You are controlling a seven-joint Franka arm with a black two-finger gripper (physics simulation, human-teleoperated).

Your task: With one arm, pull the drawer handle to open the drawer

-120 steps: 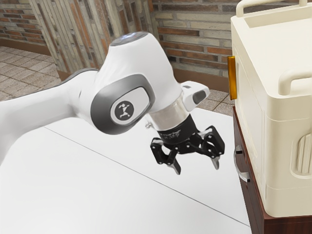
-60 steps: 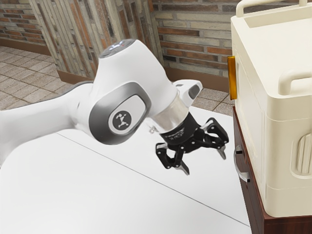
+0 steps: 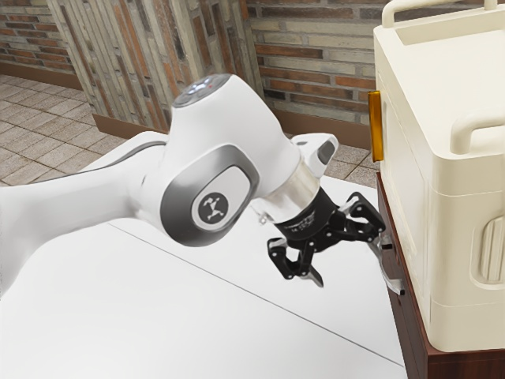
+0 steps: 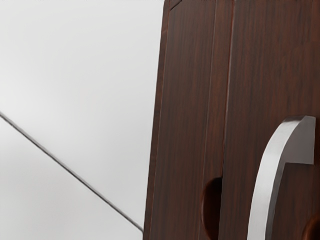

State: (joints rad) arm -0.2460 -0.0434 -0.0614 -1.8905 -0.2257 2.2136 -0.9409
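The black gripper has its two fingers standing apart, closed on nothing. Just beside the farther finger, toward the exterior view's right, is the metal handle, lying lengthwise near to far along the brown drawer front.

No words or numbers can be read. The one clear sign is a round, dark grey emblem with a lighter, branching figure inside it. It stands on the smooth, white, rounded plastic cover set within a grey band on the side of the arm's white joint housing. Small, pale lettering runs around the black, cylindrical wrist collar, just beside the silver metal ring; it is too small to read. The glossy grey disc on top of the housing bears tiny, light marks, also illegible.
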